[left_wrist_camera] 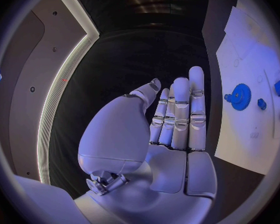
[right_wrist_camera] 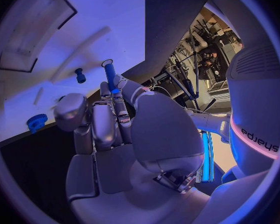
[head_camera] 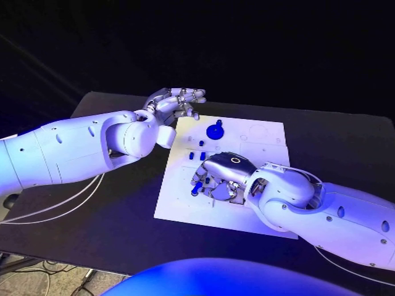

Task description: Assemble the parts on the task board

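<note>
The white task board (head_camera: pixel 261 148) lies in the middle of the black table. On its far part sits a blue gear (head_camera: pixel 215 131), also seen in the left wrist view (left_wrist_camera: pixel 240 95) and the right wrist view (right_wrist_camera: pixel 36 122). Three short blue pegs (head_camera: pixel 199 154) stand just nearer than the gear. My right hand (head_camera: pixel 219 179) is low over the board's near half and pinches a long blue peg (right_wrist_camera: pixel 109 74) at its fingertips; the peg's end shows at the hand's left (head_camera: pixel 195 190). My left hand (head_camera: pixel 175 102) hovers off the board's far left corner, fingers straight and holding nothing (left_wrist_camera: pixel 177 119).
The black table (head_camera: pixel 340 142) has bare room to the right of the board and along its far edge. Faint outlined circles (head_camera: pixel 261 132) mark the board's far right. A long recess (right_wrist_camera: pixel 29 30) is cut into the board. White cables (head_camera: pixel 64 209) hang at the table's left.
</note>
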